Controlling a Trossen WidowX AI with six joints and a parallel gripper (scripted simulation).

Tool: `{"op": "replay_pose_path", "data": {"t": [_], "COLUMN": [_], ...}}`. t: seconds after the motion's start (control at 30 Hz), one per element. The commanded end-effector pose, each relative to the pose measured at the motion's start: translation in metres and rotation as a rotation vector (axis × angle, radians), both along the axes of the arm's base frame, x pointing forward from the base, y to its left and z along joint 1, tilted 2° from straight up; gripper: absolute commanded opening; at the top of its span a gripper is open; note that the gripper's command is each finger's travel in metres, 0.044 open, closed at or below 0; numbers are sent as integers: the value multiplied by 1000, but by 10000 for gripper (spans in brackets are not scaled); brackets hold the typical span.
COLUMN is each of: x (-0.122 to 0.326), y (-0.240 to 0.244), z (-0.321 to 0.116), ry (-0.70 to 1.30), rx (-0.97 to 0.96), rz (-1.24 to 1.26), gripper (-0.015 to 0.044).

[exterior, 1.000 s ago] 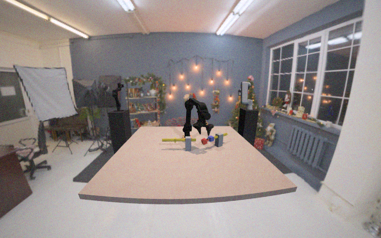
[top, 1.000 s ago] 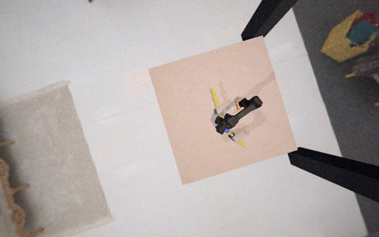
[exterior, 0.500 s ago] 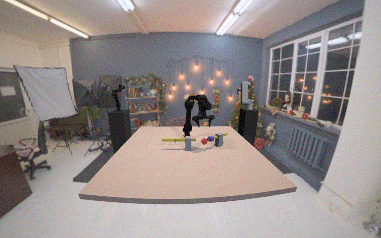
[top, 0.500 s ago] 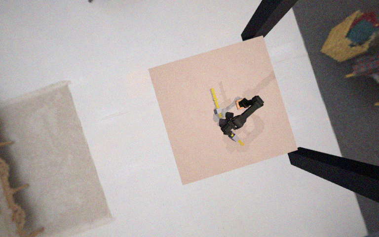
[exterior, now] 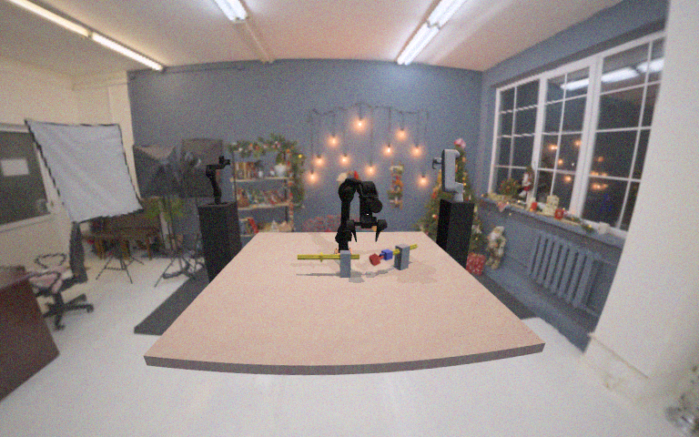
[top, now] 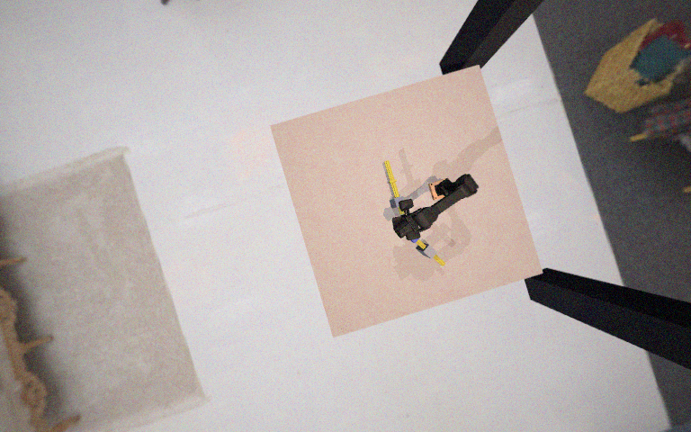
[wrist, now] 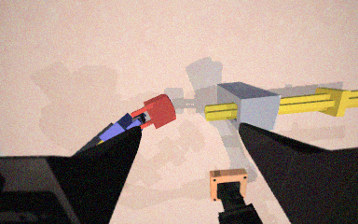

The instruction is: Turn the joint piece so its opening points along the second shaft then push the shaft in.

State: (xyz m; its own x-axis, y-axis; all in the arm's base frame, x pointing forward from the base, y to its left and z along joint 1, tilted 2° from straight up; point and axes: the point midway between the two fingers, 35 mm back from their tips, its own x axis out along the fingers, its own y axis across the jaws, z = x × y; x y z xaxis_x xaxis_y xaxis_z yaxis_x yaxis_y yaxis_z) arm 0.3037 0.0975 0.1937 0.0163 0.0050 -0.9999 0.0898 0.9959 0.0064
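While the jaws (top: 408, 220) (exterior: 366, 239) hang above the bench (top: 331, 284) (exterior: 339, 319) (wrist: 70, 28), spread wide with nothing between them, the red square hinged joint piece (exterior: 374, 259) (wrist: 160, 111) sits off the blue square piece (top: 414, 240) (exterior: 386, 254) (wrist: 118, 131) on the fixed yellow shaft (top: 439, 260) (exterior: 413, 247). That shaft runs through its upright grey block (top: 427, 251) (exterior: 401, 258). The sliding yellow ridged shaft (top: 390, 178) (exterior: 308, 257) (wrist: 303, 104) passes through a second grey block (top: 393, 202) (exterior: 345, 264) (wrist: 256, 106), its near end apart from the joint piece. The red piece faces roughly toward that end; whether its opening lines up exactly, I cannot tell. A yellow collar (exterior: 321, 257) (wrist: 333, 101) rings the sliding shaft on the block's far side.
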Motion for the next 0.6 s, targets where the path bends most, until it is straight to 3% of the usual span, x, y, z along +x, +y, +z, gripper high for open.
{"op": "replay_pose_path", "data": {"t": [0.0,0.2,0.57], "x": [2,2,2], "y": [-10,-10,-10], "z": [-11,-11,-16], "ry": [18,17,13], "rx": [-28,-28,-25], "rz": [85,65,-260], "gripper": [440,440,440]}}
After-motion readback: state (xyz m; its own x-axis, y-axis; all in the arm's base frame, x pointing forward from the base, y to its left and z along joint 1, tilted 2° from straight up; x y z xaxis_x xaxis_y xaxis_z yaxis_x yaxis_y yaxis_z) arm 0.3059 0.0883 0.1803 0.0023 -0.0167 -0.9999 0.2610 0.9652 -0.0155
